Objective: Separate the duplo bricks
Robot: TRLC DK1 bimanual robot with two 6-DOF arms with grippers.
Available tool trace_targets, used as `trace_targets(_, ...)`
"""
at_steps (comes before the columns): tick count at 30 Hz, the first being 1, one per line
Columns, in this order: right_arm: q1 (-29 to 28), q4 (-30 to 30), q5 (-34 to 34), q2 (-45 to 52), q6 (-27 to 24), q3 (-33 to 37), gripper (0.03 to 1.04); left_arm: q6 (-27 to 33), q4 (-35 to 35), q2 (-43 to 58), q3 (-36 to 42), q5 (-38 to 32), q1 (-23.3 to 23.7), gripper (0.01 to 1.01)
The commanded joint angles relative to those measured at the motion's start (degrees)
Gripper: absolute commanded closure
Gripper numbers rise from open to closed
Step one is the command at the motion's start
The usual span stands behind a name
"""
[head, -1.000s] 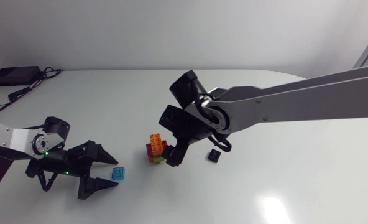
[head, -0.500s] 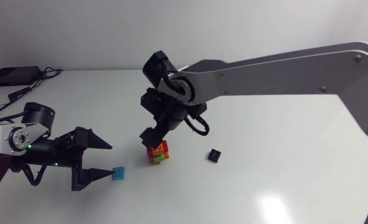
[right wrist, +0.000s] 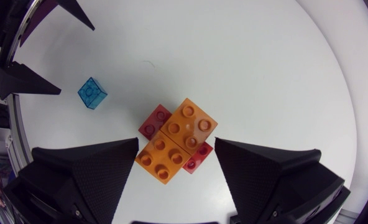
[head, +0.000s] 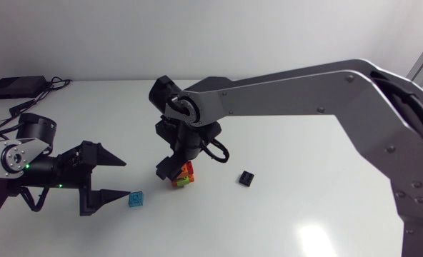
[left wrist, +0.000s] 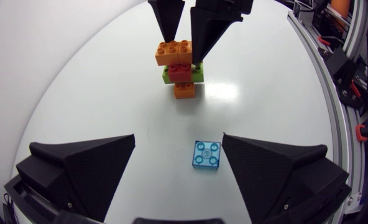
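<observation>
Since a second ago the right arm has swung in towards the left, so the right pincer now hangs over the stacked tower of orange, red and green plastic duplo bricks. The left pincer has drawn back a little.

From the head camera, the tower stands upright near the middle of the white tabletop. A translucent blue square duplo brick lies alone just beside the left pincer's lower finger, and a small black brick lies apart on the tower's other side.

The left wrist camera shows the left pincer spread wide and holding nothing, with the blue brick lying ahead between its fingers. Beyond it, the right fingers straddle the top orange brick.

The right wrist camera shows that pincer released too. The tower sits between its fingers, and whether they touch it is unclear.

To do this step well, I judge the right pincer should clamp only the top orange brick, squarely on opposite flat faces. The left should pin the lower bricks before any pull. Peeling with a slight tilt should beat a straight lift, which could drag the whole tower up or topple it.
</observation>
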Motion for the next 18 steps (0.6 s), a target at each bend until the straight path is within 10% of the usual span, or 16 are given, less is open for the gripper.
trace_targets(1,0.3,-1.3,1.0,0.7,1.3,0.5,0.28,-1.1,-0.8,-0.9,-1.4,0.1,0.4,0.051)
trace_targets(12,-1.7,-2.1,2.1,-0.9,-2.6,-1.6,0.7,-1.4,-0.8,-1.4,-1.7,0.1,0.2,0.052)
trace_targets(18,-3.3,-1.8,1.2,-3.3,-6.3,-4.8,0.77,-1.2,-0.8,-1.8,-1.9,0.1,0.3,0.052)
